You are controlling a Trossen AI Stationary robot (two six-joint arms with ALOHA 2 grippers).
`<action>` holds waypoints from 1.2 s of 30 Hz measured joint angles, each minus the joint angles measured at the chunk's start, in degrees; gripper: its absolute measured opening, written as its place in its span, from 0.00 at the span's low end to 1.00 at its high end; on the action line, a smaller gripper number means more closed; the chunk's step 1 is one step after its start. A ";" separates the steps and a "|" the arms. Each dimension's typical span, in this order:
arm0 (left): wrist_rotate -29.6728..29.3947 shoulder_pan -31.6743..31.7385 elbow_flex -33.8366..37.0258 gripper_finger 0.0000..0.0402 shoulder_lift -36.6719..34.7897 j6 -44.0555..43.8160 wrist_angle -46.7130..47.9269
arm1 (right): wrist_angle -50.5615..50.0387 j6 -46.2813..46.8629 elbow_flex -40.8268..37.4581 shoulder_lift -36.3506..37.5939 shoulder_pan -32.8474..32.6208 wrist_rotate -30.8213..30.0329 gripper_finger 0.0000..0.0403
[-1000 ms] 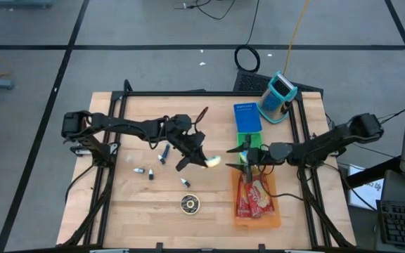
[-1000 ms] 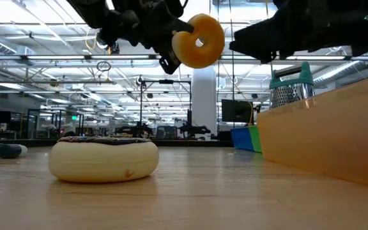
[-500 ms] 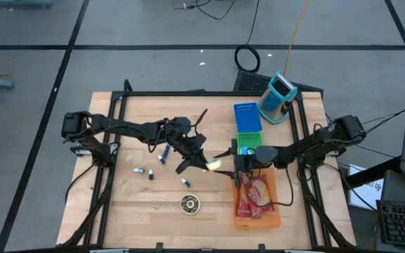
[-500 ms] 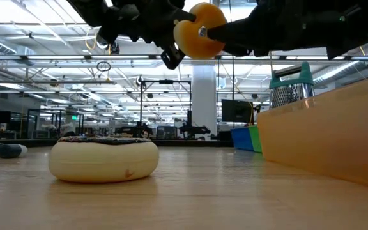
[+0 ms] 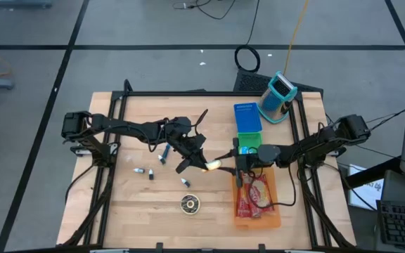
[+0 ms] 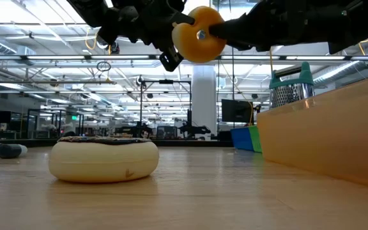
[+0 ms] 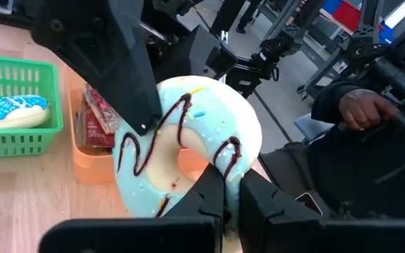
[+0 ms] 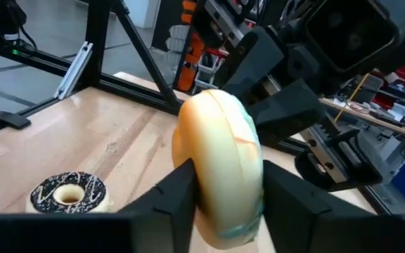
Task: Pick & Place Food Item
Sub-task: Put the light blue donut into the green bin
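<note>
Right wrist view: my right gripper (image 8: 220, 204) has its two dark fingers on either side of the doughnut (image 8: 220, 165), one against each flat face, not yet squeezing that I can confirm.
Doughnut's place: in mid-air over the middle of the table (image 5: 146, 197), between my two arms, just short of the orange tray (image 5: 276, 219).
Key relation: the ring stands on edge, its hole axis running roughly across my right fingers, so they close on its thickness; my left gripper (image 7: 232, 200) pinches the rim from the other side.
Left claw: clenched on the doughnut's rim, fingers together through the icing edge.
Right claw: partly closed around the doughnut; whether it bears any weight I cannot tell.
Nearer arm: both reach it; the left holds it, the right is taking it.
Doughnut surface: pale blue glaze with dark chocolate drizzle on one face, tan and smooth on the other; it looks like a rigid toy, so I judge it won't squash.
Farther on the table: a second doughnut (image 8: 69, 193) with dark striped icing lies flat on the bare wood, well apart.
Tray side: packets sit in the orange tray; a green basket (image 7: 13, 105) beside it holds a blue-iced item (image 7: 9, 111).
Beyond: a person's hand (image 7: 361, 109) shows in the room behind the table.
</note>
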State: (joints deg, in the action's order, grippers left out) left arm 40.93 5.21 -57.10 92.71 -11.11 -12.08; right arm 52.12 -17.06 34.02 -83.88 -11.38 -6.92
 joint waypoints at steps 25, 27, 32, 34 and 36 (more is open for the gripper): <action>-10.10 8.96 -0.22 0.72 -7.74 -1.14 1.30 | -20.51 14.04 -0.02 13.51 -1.13 -1.41 0.03; -11.90 9.43 -0.22 0.74 -8.04 0.12 1.61 | -25.66 15.05 -0.02 16.70 -3.35 -8.94 0.03; -19.73 9.39 -0.20 0.74 -8.02 1.60 6.56 | -40.17 19.19 -0.02 22.62 -12.29 -34.66 0.03; -23.56 9.13 -0.20 0.74 -8.02 1.80 9.44 | -44.09 23.74 0.00 23.34 -15.49 -42.09 0.03; -27.06 8.86 -0.17 0.74 -8.02 1.78 11.39 | -48.06 27.96 0.00 23.28 -17.91 -46.45 0.03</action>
State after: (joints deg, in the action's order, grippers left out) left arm 13.87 14.07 -57.28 84.68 -9.34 -0.69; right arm 4.06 10.90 34.02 -60.61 -29.29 -53.37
